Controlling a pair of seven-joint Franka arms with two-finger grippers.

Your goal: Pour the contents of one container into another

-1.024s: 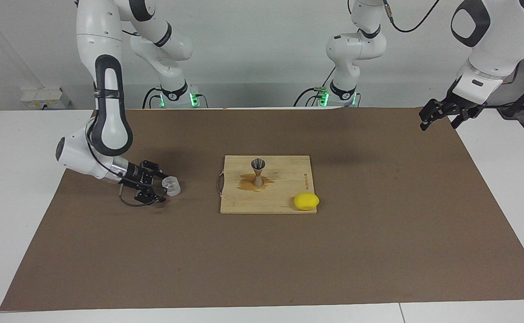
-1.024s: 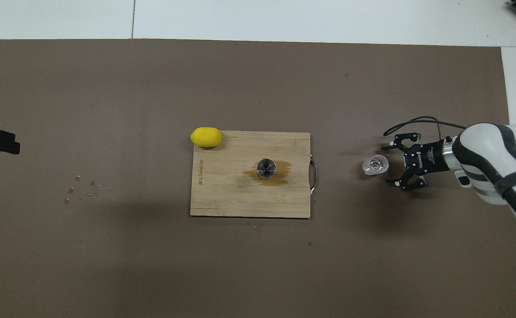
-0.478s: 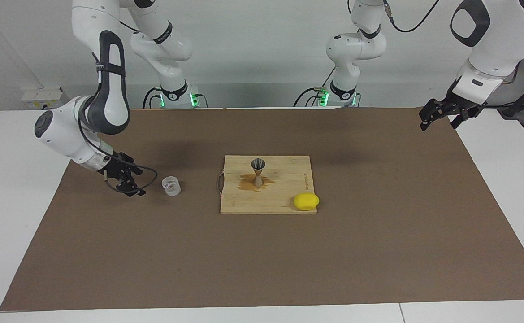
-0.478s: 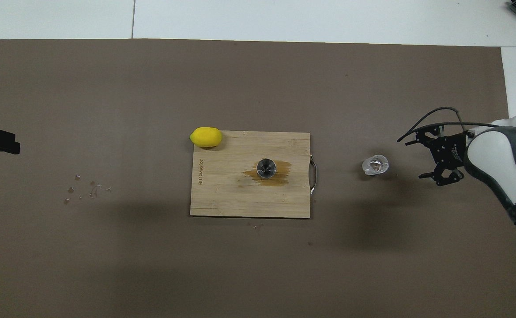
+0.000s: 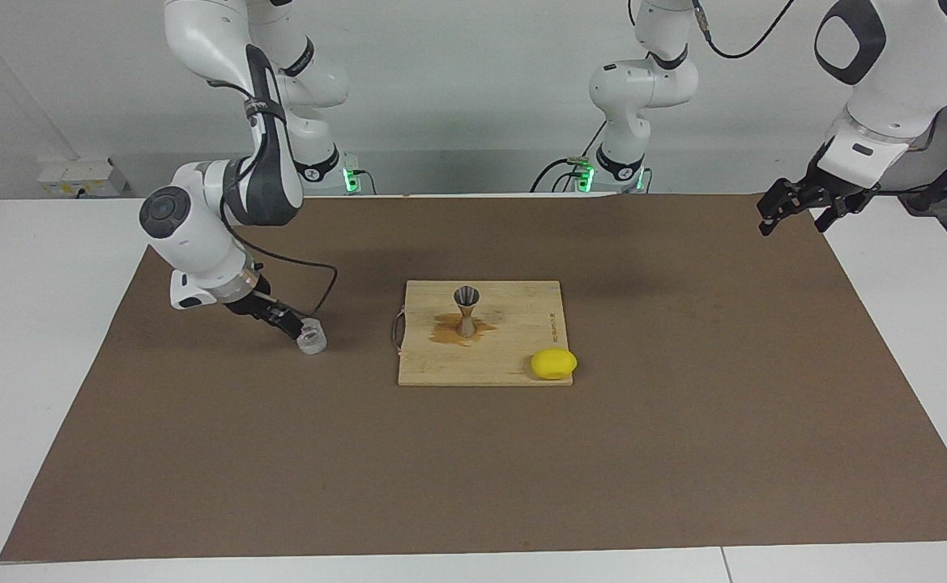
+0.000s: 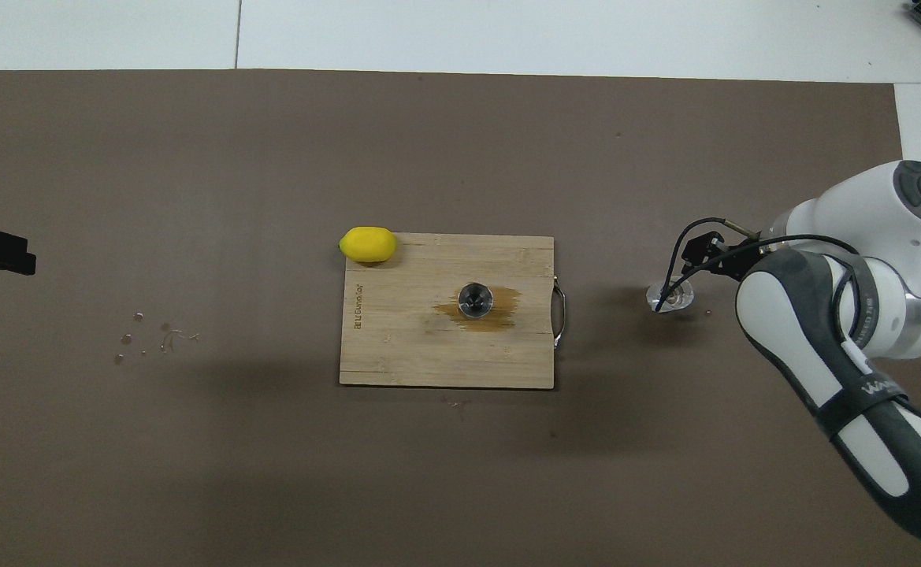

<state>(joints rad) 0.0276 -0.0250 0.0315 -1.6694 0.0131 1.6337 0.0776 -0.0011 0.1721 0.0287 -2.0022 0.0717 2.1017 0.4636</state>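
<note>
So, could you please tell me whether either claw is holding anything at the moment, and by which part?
It cannot be told for the right claw: it sits at the rim of the glass cup, which stands on the mat. The left claw holds nothing.

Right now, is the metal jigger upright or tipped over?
Upright: the jigger stands on its lower cone on the board, open mouth up, in a brown puddle.

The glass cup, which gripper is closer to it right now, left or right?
Right. The right gripper is at the glass cup, beside the cutting board. The left gripper waits at the left arm's end of the table.
</note>
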